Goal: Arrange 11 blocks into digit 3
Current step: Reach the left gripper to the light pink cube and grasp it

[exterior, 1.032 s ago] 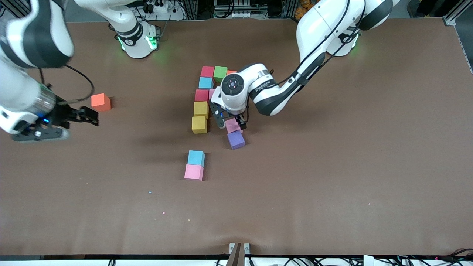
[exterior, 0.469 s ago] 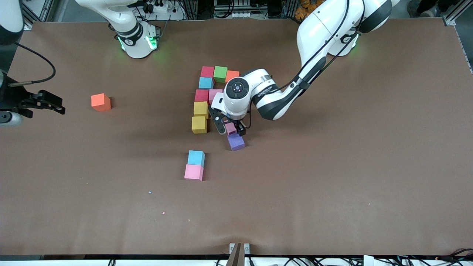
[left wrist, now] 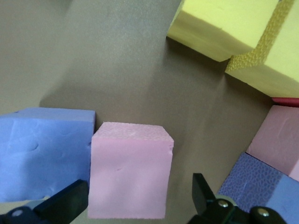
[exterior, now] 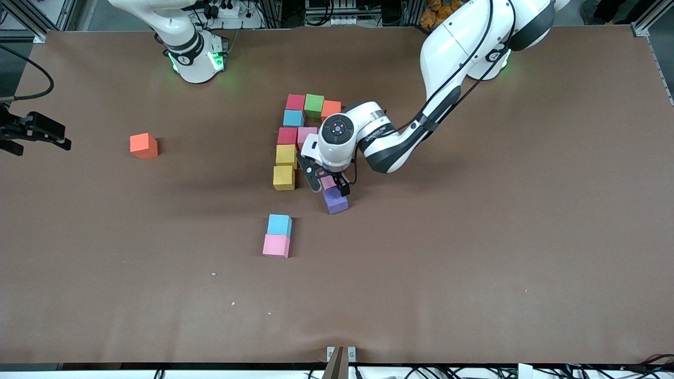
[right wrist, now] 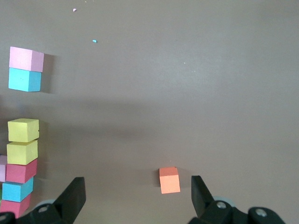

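Note:
My left gripper [exterior: 329, 182] is open and straddles a pink block [exterior: 328, 182] [left wrist: 128, 170], its fingers [left wrist: 70, 203] either side, with a gap at one finger. A purple block [exterior: 335, 200] [left wrist: 44, 151] touches that pink one. Close by stands the figure: crimson [exterior: 296, 101], green [exterior: 314, 105] and orange [exterior: 330, 109] in a row, then blue [exterior: 293, 118], crimson [exterior: 287, 136] with pink [exterior: 306, 136], and two yellow [exterior: 286, 155] [exterior: 284, 177]. A purple block [left wrist: 261, 186] shows beside the pink one [left wrist: 278, 140]. My right gripper [exterior: 47, 134] [right wrist: 135, 198] is open, high over the right arm's end.
A loose orange block [exterior: 144, 145] [right wrist: 169, 179] lies toward the right arm's end. A blue block [exterior: 279, 225] and a pink block [exterior: 276, 245] touch each other nearer the front camera than the figure. Small crumbs [exterior: 214, 273] dot the brown table [exterior: 474, 263].
My right gripper has pulled away from beside the loose orange block toward the table's end. My left gripper has sunk lower around the pink block.

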Motion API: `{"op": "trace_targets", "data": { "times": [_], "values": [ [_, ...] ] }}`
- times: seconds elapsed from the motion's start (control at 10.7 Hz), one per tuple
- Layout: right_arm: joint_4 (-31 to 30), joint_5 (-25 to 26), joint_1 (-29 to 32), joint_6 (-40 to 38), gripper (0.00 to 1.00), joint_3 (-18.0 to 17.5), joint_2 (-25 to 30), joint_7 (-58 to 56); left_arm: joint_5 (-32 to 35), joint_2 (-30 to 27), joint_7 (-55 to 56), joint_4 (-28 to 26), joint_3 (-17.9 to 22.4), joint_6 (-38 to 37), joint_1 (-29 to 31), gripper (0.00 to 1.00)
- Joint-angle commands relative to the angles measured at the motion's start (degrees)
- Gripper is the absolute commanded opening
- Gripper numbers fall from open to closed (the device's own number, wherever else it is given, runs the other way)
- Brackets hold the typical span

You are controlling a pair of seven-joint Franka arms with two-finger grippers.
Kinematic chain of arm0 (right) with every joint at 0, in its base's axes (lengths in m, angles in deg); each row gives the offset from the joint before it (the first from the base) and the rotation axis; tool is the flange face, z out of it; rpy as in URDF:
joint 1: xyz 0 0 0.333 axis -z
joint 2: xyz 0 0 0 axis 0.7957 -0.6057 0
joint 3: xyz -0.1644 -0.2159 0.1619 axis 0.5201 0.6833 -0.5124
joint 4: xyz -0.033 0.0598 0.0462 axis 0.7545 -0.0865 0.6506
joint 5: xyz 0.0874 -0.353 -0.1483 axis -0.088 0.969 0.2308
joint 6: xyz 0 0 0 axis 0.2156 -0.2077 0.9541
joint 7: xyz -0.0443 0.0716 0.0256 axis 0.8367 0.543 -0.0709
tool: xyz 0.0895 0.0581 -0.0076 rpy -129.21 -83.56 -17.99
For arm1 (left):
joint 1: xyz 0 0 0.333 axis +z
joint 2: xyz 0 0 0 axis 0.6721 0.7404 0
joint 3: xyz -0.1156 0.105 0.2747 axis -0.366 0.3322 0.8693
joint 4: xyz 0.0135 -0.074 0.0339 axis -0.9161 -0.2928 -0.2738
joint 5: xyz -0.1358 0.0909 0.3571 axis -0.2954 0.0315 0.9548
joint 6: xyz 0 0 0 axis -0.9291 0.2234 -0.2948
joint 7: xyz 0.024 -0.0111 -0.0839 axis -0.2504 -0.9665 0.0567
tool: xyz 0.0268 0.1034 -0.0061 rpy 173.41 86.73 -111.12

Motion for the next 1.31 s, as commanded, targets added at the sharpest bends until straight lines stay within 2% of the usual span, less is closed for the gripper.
{"op": "trace_targets", "data": {
  "times": [0.0,0.47,0.66,0.75,0.84,1.22],
  "values": [
    [-0.6,0.6,1.7,1.1,1.00,-1.0,0.1,-0.3,0.0,0.6,0.9,0.5,0.6,1.1,-1.2,1.00],
    [-0.5,0.0,3.0,1.5,1.00,-1.2,0.9,-0.1,0.2,1.9,0.4,0.4,1.7,3.8,-1.7,1.00],
    [-0.7,0.6,5.3,0.8,1.00,-4.8,1.8,-0.1,0.0,2.3,-1.3,0.5,2.0,3.8,-1.4,1.00],
    [-0.9,0.6,8.4,0.4,1.00,-7.4,3.1,-0.1,-0.2,2.6,-3.8,0.6,2.1,3.8,-1.1,0.91],
    [-0.8,0.6,10.2,-0.3,1.00,-9.3,3.5,-0.1,-0.5,2.6,-4.5,0.6,2.1,3.9,-1.1,0.72],
    [0.3,0.7,9.2,-1.1,1.00,-9.1,3.7,0.2,-0.6,2.6,-1.8,0.6,2.2,3.8,-3.2,0.69]
  ]
}}
